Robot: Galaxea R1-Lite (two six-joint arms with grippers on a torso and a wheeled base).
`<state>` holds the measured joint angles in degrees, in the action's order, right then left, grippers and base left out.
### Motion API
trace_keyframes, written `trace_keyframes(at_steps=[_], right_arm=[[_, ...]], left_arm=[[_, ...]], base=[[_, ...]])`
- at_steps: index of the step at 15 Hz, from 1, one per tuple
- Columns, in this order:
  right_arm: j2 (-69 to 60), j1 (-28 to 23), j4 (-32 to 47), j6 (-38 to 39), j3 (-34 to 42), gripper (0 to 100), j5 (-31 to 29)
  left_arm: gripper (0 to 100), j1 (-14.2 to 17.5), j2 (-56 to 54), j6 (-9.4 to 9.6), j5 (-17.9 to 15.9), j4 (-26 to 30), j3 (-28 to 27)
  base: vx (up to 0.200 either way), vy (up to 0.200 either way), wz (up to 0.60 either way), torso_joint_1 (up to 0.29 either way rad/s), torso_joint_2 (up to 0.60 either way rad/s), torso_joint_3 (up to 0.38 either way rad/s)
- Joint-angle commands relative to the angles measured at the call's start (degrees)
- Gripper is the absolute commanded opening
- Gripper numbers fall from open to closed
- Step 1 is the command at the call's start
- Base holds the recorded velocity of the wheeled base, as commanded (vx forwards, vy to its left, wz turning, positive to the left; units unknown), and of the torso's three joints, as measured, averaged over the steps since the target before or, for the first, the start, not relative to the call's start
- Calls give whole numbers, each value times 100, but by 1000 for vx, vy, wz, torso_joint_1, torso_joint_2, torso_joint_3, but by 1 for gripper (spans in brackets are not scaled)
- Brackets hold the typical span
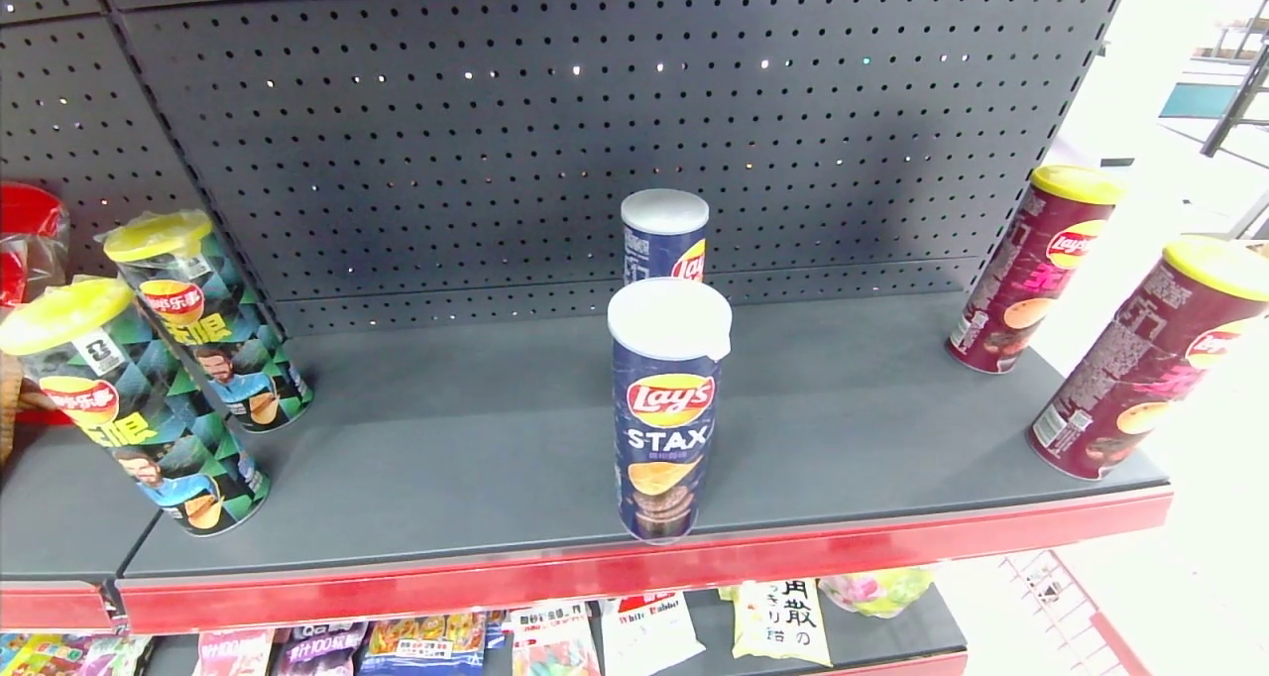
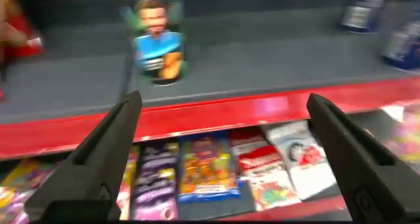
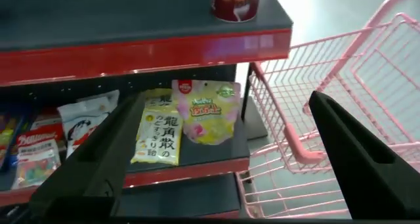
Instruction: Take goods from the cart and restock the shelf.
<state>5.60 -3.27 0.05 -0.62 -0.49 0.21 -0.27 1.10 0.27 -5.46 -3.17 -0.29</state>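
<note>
A dark blue chip can [image 1: 666, 408] with a white lid stands at the front edge of the grey shelf [image 1: 476, 438]; a second blue can [image 1: 664, 235] stands behind it by the pegboard. My left gripper [image 2: 223, 112] is open and holds nothing, in front of the shelf's red lip [image 2: 223, 113], below a green-patterned can [image 2: 156, 37]. My right gripper [image 3: 220, 106] is open and holds nothing, facing the lower shelf's snack bags [image 3: 207, 109], with the pink wire cart [image 3: 341, 112] beside it.
Two green-patterned cans [image 1: 213, 319] with yellow lids stand at the shelf's left, two maroon cans [image 1: 1036, 270] at its right end. Snack packets [image 1: 555, 636] line the lower shelf. A perforated back panel [image 1: 555, 131] closes the shelf behind.
</note>
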Motion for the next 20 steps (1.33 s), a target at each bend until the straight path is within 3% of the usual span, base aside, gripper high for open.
trace_keyframes(at_steps=[1,2,4,5,6,7,8,10,11,14,20], right_arm=[[-76,722,4,-35,40,100,67],[-59,687,13,-8,40,100,67],[-59,678,4,9,40,100,67],[-67,661,4,9,49,100,41],[-85,652,4,9,49,100,14],[-103,617,4,18,49,100,6],[-103,617,4,9,49,100,6],[-103,617,4,9,49,100,14],[-103,617,4,9,49,100,14],[-164,564,4,27,49,100,-30],[-551,353,4,27,49,100,-3]], left_arm=[[100,44,-110,-9,-465,9,29],[100,44,-110,17,-834,9,29],[100,71,-101,167,-746,27,29],[100,71,-110,246,344,62,29],[100,71,-110,87,801,159,29],[100,71,-110,-150,836,220,29],[100,62,-110,26,704,308,29],[100,44,-83,96,256,335,20],[100,53,-110,17,265,326,20],[100,53,-110,8,502,308,29],[100,53,-110,-9,520,317,29]], base=[[0,0,0,0,0,0],[0,0,0,0,0,0],[0,0,0,0,0,0],[0,0,0,0,0,0],[0,0,0,0,0,0],[0,0,0,0,0,0],[0,0,0,0,0,0],[0,0,0,0,0,0],[0,0,0,0,0,0],[0,0,0,0,0,0],[0,0,0,0,0,0]])
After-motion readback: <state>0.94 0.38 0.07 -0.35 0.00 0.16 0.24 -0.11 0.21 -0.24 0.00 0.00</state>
